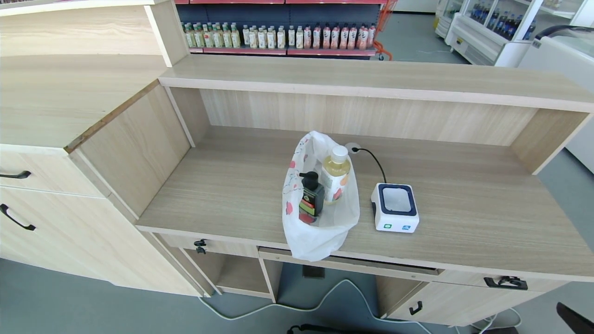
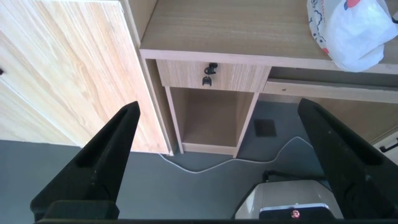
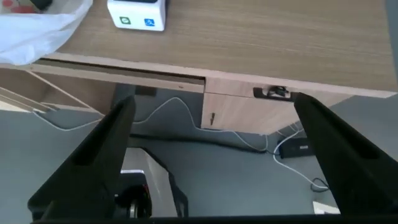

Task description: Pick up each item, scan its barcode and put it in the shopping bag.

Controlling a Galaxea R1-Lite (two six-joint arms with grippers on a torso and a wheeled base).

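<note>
Head view shows a wooden table (image 1: 222,185) with a white shopping bag (image 1: 320,232) standing near its front edge, the bottom of the bag bulging a little over that edge. Inside the bag stand two items, both upright: a drink bottle (image 1: 336,174) with a white cap, and nearer the front a dark pump bottle (image 1: 312,197). Just right of the bag, not touching it, sits a small white scanner (image 1: 395,207). The left end effector (image 2: 218,106) hangs higher than the table top on the near side, its two fingers spread wide and holding nothing; the bag lies below it and to its right, well apart. The right end effector (image 3: 214,101) is likewise high, open and empty, with the bag and scanner below it and to its left, well apart. Since both visible items are bagged, the task looks close to done. The main risk, as I judge it, is the soft bag: it has little support, so an arm coming down past the table edge could brush the overhang and tip the bottles or drag the bag off.
</note>
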